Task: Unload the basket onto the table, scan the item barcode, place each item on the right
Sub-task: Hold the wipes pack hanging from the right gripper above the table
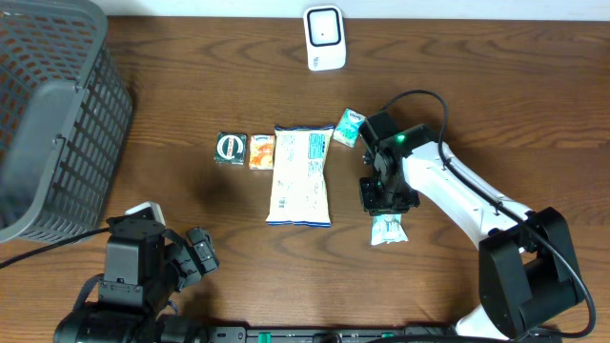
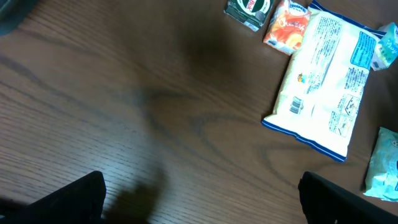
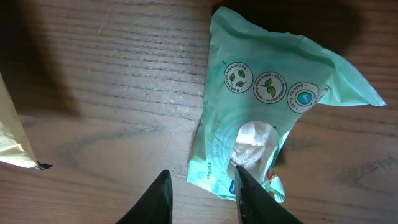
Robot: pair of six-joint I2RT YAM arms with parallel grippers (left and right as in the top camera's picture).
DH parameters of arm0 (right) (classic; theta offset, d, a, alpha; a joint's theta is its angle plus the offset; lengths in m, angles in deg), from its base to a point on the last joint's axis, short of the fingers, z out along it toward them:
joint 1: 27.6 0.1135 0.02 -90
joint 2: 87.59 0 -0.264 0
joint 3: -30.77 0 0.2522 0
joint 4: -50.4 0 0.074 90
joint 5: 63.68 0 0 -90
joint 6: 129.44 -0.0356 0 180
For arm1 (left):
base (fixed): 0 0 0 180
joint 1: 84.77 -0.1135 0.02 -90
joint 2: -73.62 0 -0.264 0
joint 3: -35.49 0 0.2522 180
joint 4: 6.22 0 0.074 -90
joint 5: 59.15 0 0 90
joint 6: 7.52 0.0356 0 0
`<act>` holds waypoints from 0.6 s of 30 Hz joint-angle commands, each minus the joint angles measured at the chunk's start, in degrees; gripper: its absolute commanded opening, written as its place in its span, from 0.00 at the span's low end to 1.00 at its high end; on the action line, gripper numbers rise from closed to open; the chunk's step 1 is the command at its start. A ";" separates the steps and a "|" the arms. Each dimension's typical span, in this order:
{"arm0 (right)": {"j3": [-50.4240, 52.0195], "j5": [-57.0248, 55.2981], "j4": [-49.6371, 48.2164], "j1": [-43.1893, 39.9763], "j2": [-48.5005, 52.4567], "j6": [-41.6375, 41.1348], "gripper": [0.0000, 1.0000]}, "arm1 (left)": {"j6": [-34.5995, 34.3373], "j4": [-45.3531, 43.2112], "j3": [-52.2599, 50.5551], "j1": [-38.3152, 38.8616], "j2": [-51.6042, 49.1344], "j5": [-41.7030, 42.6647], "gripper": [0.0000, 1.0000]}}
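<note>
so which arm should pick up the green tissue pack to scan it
Right. The right gripper hangs directly over the green tissue pack, jaws partly apart at its edge. The left gripper is open over the table, to the left of the white snack bag.

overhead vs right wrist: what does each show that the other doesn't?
Overhead only: grey basket, white scanner, green pack, orange pack, small teal pack, left tool. Right wrist only: three round icons printed on the mint pack, white tissue poking from its opening. Both: mint pack, right tool, wood table, and the white snack bag, just a corner in the wrist view.
</note>
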 commanded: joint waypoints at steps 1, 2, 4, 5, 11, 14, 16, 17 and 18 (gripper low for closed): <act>0.37 -0.07 0.02 0.44 -0.04 0.44 0.28 | 0.11 0.15 -0.13 -0.13 0.24 -0.52 0.98; 0.37 -0.07 0.02 0.44 -0.04 0.42 0.28 | 0.11 0.17 -0.13 -0.13 0.24 -0.52 0.97; 0.37 -0.04 -0.02 0.44 -0.04 0.42 0.28 | 0.11 0.15 -0.13 -0.13 0.24 -0.52 0.98; 0.37 -0.07 -0.04 0.44 -0.04 0.42 0.28 | 0.11 0.17 -0.13 -0.13 0.24 -0.52 0.98; 0.37 -0.07 -0.22 0.44 -0.04 0.44 0.29 | 0.11 0.15 -0.13 -0.13 0.24 -0.52 0.98; 0.37 -0.07 -0.22 0.44 -0.04 0.42 0.29 | 0.11 0.17 -0.13 -0.13 0.24 -0.52 0.98; 0.37 -0.07 -0.37 0.44 -0.07 0.42 0.29 | 0.11 0.15 -0.13 -0.13 0.24 -0.52 0.98; 0.37 -0.07 -0.48 0.44 -0.04 0.42 0.29 | 0.11 0.17 -0.13 -0.13 0.24 -0.52 0.98; 0.37 -0.07 -0.63 0.44 -0.04 0.42 0.30 | 0.11 0.17 -0.13 -0.13 0.24 -0.52 0.98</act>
